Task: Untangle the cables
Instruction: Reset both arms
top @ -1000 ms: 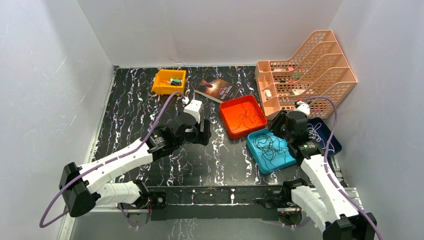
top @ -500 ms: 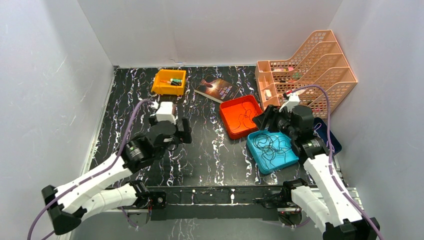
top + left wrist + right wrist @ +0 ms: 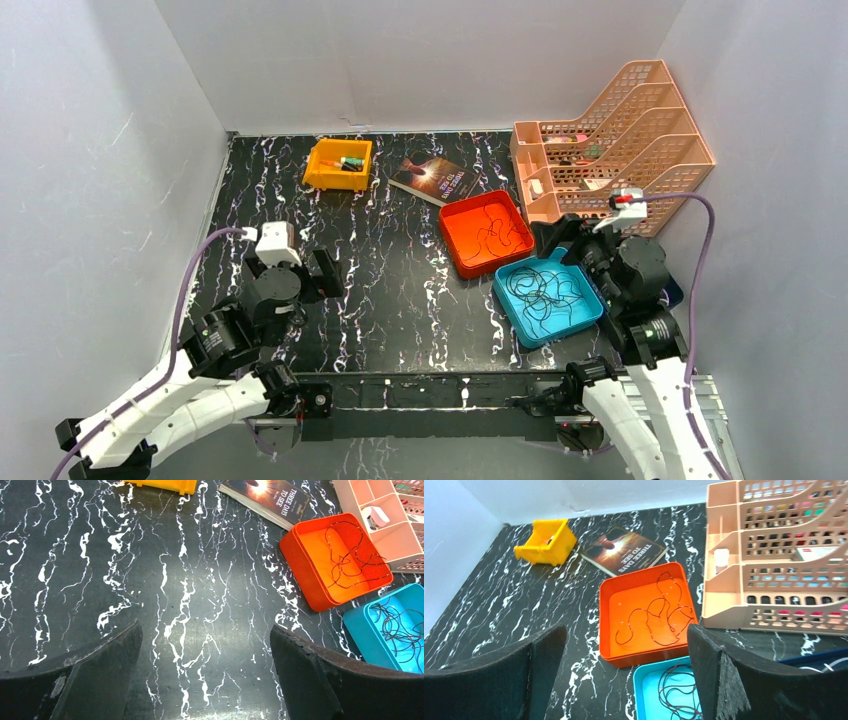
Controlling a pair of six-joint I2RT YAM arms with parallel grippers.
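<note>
One thin dark cable (image 3: 492, 232) lies in loose curves in the orange tray (image 3: 455, 215). A tangle of dark cables (image 3: 545, 290) lies in the teal tray (image 3: 512, 300). Both also show in the left wrist view, cable (image 3: 350, 555) and tangle (image 3: 400, 630), and in the right wrist view, cable (image 3: 659, 615) and tangle (image 3: 674, 690). A bit of whitish cable (image 3: 836, 664) shows in a dark blue tray (image 3: 819, 657). My left gripper (image 3: 292, 272) is open and empty above bare table at the left (image 3: 205, 630). My right gripper (image 3: 572, 243) is open and empty, above the teal tray's far edge (image 3: 626, 632).
A yellow bin (image 3: 339, 163) with small items and a book (image 3: 433, 178) lie at the back. A peach slotted file rack (image 3: 610, 140) stands at the back right, close behind the trays. White walls enclose the table on three sides.
My left arm has drawn back to the left, away from the orange tray. My right arm has risen. Both grippers stay open.
</note>
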